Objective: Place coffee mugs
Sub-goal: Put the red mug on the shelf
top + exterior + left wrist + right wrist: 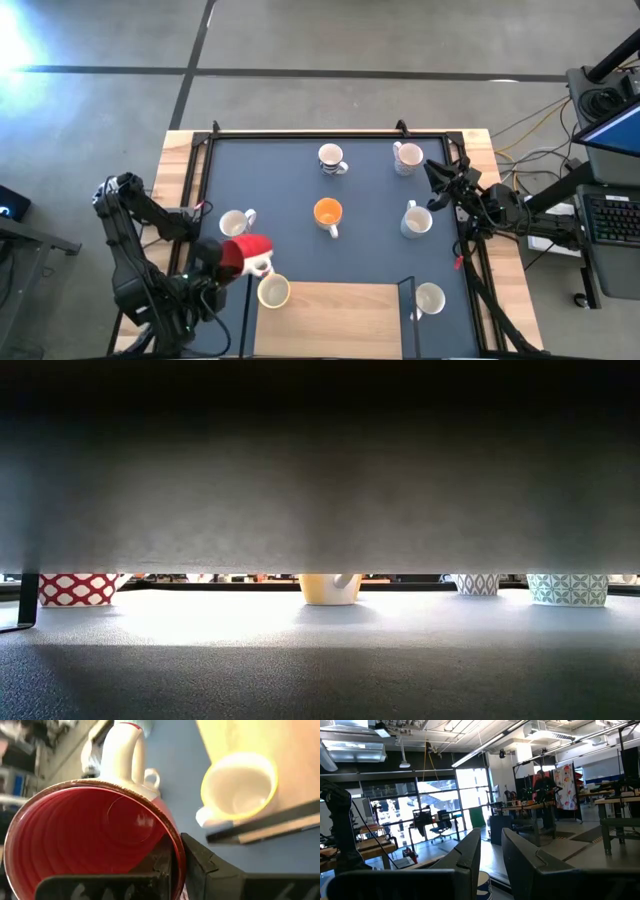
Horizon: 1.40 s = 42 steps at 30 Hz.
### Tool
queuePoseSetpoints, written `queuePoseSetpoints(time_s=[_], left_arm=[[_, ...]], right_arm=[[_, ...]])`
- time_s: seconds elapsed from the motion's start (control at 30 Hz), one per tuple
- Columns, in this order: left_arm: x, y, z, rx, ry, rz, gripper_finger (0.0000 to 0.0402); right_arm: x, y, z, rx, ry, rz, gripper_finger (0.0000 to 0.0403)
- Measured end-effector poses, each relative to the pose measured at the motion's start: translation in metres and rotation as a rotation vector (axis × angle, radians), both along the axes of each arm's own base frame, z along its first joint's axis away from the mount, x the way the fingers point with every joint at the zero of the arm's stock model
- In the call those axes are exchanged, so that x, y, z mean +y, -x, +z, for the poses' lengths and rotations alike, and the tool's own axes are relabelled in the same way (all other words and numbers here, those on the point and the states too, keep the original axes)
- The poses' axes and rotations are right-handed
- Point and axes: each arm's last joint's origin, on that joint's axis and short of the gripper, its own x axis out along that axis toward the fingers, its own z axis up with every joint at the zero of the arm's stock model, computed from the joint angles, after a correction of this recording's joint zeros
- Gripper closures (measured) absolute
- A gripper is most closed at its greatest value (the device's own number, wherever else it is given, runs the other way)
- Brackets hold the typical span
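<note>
My left gripper [222, 263] is at the mat's near left, shut on a red mug [246, 253] with a white handle [124, 751]. The mug is tipped on its side, its mouth facing the gripper. A yellow-rimmed mug [273, 291] stands just beside it on the wooden strip. On the mat stand a white mug [236, 222], an orange mug [328, 213], a striped mug [332, 158] and other white mugs [407, 157] [416, 220]. One more white mug [430, 298] is at the near right. My right gripper [437, 172] waits at the right edge, open [491, 851], holding nothing. My left gripper holds the red mug by its rim [173, 851], on the side opposite the handle. One finger [161, 865] is inside the mug and the other [202, 867] is outside against the wall. The mug is held tipped over, its mouth toward the gripper, above the mat.
A black frame [300, 134] runs round the dark mat, with wooden borders outside it [180, 160]. A wooden strip [340, 320] lies along the near edge. The low view is mostly blocked by a dark surface; beneath it show the bases of several cups [330, 588].
</note>
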Motion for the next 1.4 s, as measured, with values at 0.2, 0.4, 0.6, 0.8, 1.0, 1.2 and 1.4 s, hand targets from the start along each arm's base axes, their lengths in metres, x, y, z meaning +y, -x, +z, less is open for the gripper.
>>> queuePoseSetpoints(time_s=[0.2, 0.4, 0.6, 0.8, 1.0, 1.2, 1.4], left_arm=[[-0.012, -0.007, 0.016, -0.062, 0.056, -0.106, 0.0393], [-0.024, -0.013, 0.023, -0.08, 0.192, -0.172, 0.0393], [-0.038, -0.02, 0.018, -0.063, 0.289, -0.196, 0.0393], [-0.051, -0.026, 0.011, -0.049, 0.37, -0.201, 0.0393], [-0.063, -0.033, 0.003, -0.049, 0.467, -0.153, 0.0393], [-0.073, -0.047, -0.001, -0.089, 0.629, -0.079, 0.0393], [-0.077, -0.055, -0.009, -0.011, 0.713, -0.061, 0.0393]], right_arm=[[0.0, 0.0, 0.0, 0.0, 0.0, 0.0, 0.0335], [0.0, 0.0, 0.0, 0.0, 0.0, 0.0, 0.0335], [0.0, 0.0, 0.0, 0.0, 0.0, 0.0, 0.0335], [0.0, 0.0, 0.0, 0.0, 0.0, 0.0, 0.0335], [0.0, 0.0, 0.0, 0.0, 0.0, 0.0, 0.0335], [0.0, 0.0, 0.0, 0.0, 0.0, 0.0, 0.0335], [0.0, 0.0, 0.0, 0.0, 0.0, 0.0, 0.0335]])
